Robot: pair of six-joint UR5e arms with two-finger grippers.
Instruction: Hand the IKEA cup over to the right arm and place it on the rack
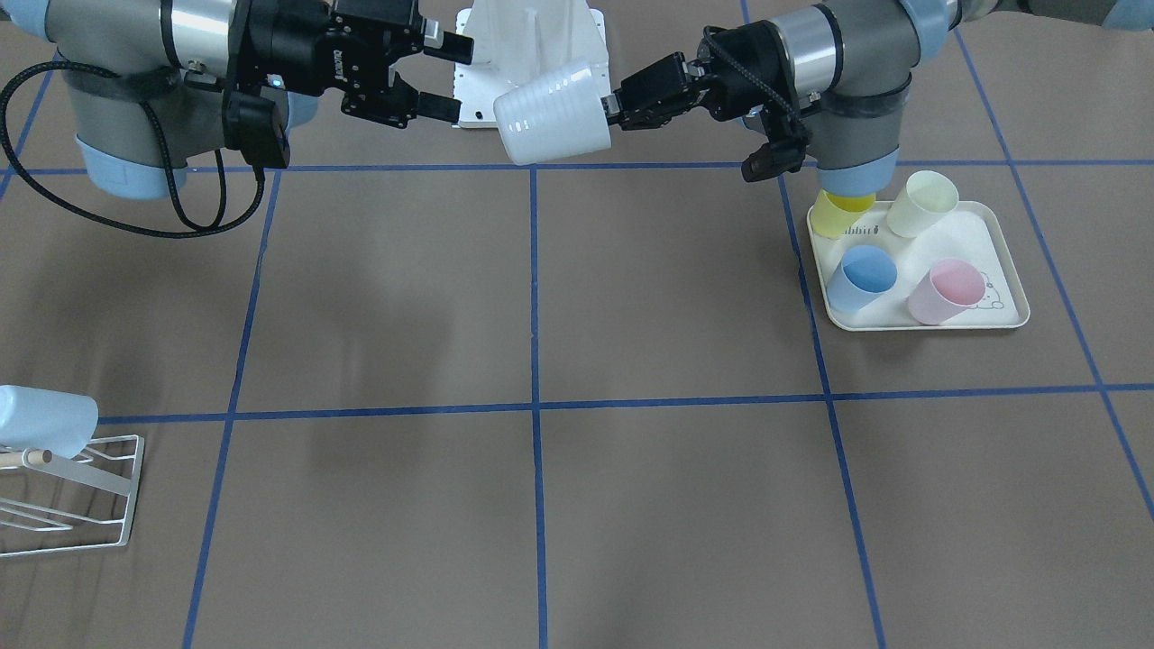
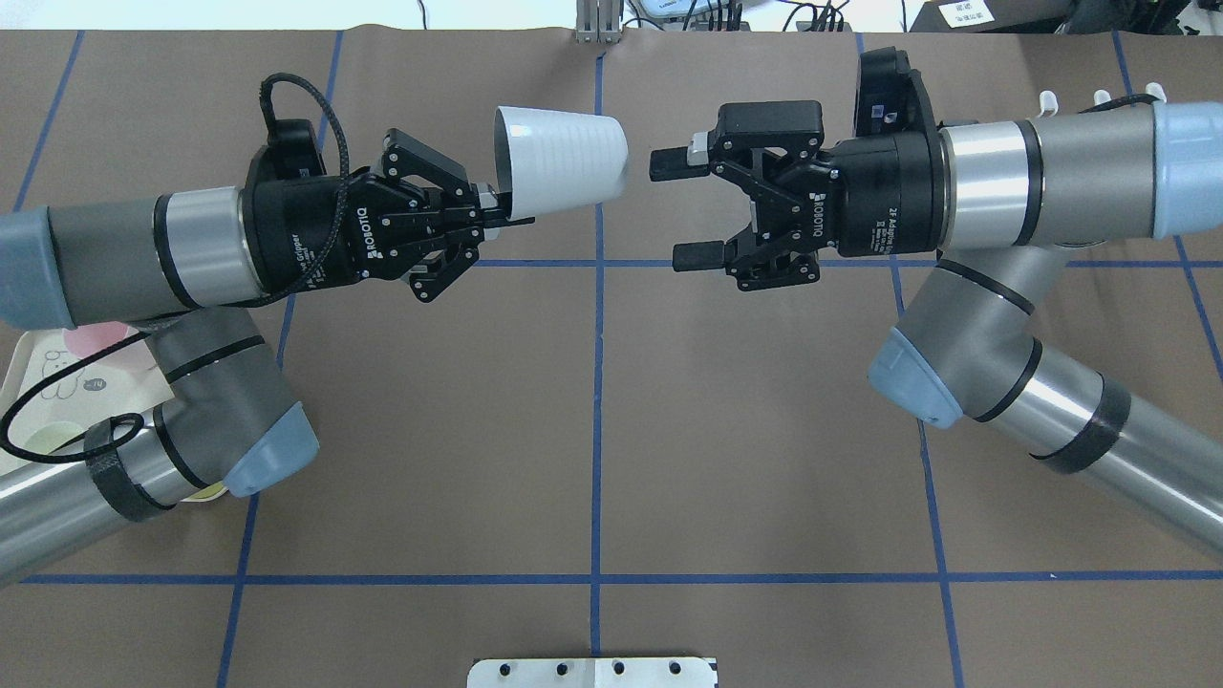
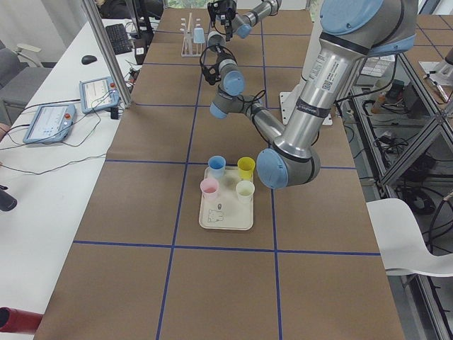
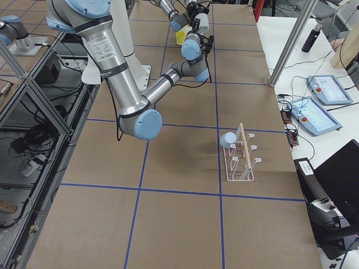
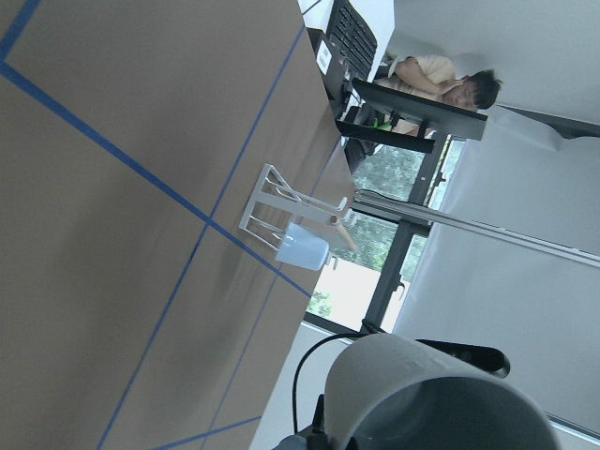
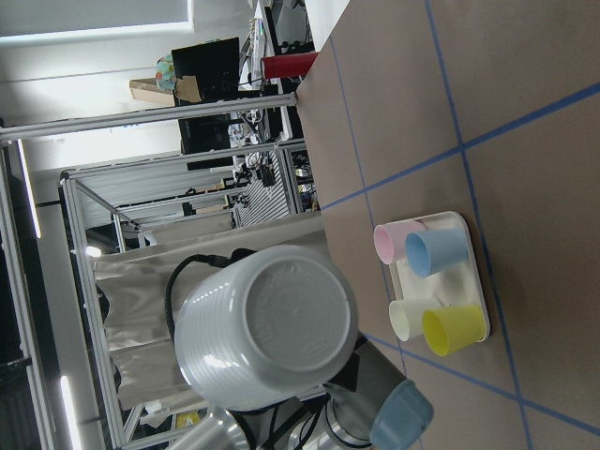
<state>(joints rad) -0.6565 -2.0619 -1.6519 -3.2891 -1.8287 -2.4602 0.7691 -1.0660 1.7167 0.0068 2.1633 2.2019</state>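
Above the surface (image 2: 592, 430), toward 12 o'clock in the overhead view, the left gripper (image 2: 492, 212) is clamped on the white cup (image 2: 559, 161) at its rim, seemingly to leave the body free for the handover. The cup lies on its side, long axis 9 to 3 o'clock, base toward 3. There the right gripper (image 2: 680, 208) hangs with fingers spread, just short of it.
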